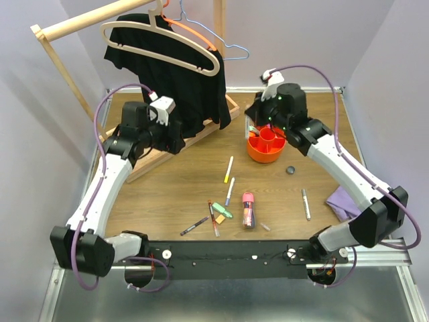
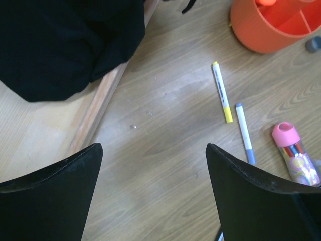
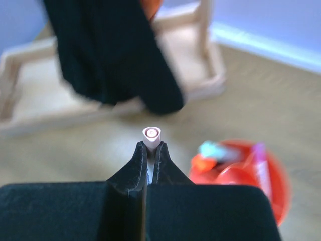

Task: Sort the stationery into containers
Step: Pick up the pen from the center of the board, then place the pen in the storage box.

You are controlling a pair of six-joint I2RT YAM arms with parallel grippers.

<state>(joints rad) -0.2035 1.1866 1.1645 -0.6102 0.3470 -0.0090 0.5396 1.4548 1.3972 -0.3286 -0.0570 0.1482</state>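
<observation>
Right gripper (image 3: pixel 150 148) is pressed together on a slim white pen (image 3: pixel 152 133). The pen is seen end-on and its tip pokes out just past the fingertips. It is held in the air, off the table (image 1: pixel 167 194), near the far-left side of the orange organiser (image 1: pixel 266 149). In the right wrist view the organiser is a blur to the lower right of the pen. Some items already stand in it, one teal-tipped and one pink, but they are too blurred to name.

The rest of the stationery lies loose on the table, near of the organiser:
- A yellow-capped pen (image 2: pixel 221 92) and a blue-tipped pen (image 2: pixel 245 131) lie close together, not touching.
- A pink tube (image 2: pixel 295 158) lies on its side just right of the blue-tipped pen.
- A green highlighter (image 1: pixel 223 212) and a small yellow-orange block (image 1: pixel 220 219) sit together left of the tube, with a red pen (image 1: pixel 214 220) right beside them.
- A dark pen (image 1: pixel 194 226) lies further left and nearer.
- A grey-white marker (image 1: pixel 305 204) lies alone to the right.

Left gripper (image 2: pixel 153 148) is spread wide with nothing between the fingers. It hovers over bare wood at the left, beside the wooden rack base (image 2: pixel 100 108).

A dark cap (image 1: pixel 291 170) sits just near-right of the organiser. A purple cloth (image 1: pixel 344 201) lies at the right edge, partly under the right arm. A black shirt (image 1: pixel 181 74) hangs on a hanger (image 1: pixel 161 41) over the rack base, far left.
</observation>
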